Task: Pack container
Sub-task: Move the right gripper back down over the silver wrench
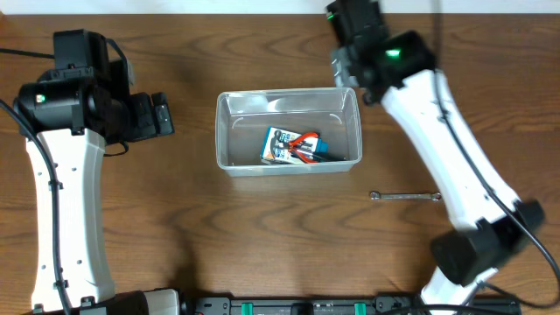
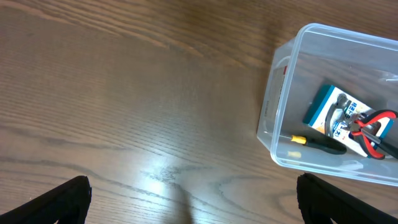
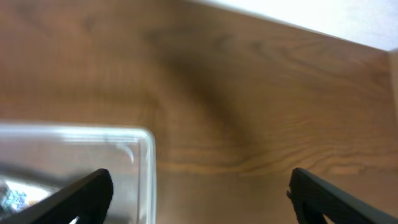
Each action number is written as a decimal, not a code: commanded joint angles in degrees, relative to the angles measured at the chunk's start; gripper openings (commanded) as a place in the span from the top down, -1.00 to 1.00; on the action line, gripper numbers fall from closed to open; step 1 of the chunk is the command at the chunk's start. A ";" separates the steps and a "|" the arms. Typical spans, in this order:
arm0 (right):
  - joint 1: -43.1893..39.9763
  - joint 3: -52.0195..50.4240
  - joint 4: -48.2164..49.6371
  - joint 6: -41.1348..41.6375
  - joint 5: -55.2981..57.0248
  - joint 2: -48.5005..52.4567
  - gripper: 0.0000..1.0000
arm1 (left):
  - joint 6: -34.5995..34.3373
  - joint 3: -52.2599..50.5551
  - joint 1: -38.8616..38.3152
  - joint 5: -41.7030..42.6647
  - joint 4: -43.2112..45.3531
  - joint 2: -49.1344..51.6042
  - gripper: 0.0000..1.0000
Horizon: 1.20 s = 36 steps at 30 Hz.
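Observation:
The clear plastic container (image 1: 229, 131) stands on the wooden table at the middle. It holds a blue-and-white packet (image 1: 278, 147), red-handled pliers (image 1: 306, 144) and a black tool with a yellow tip (image 2: 314, 142). A silver wrench (image 1: 404, 197) lies on the table to the right of the container. My left gripper (image 1: 160, 116) is open and empty, left of the container (image 2: 273, 118). My right gripper (image 1: 350, 70) is open and empty, held above the container's far right corner (image 3: 146, 146).
The white right arm (image 1: 455, 166) runs from the front right over the table past the wrench. The left arm (image 1: 66, 192) stands at the left. A pale wall edge (image 3: 298, 15) runs along the table's far side.

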 commanded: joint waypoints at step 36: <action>-20.52 -38.69 -5.09 65.83 -25.79 -14.88 -0.94 | 0.07 -0.02 -0.02 -0.39 -1.92 0.20 -0.96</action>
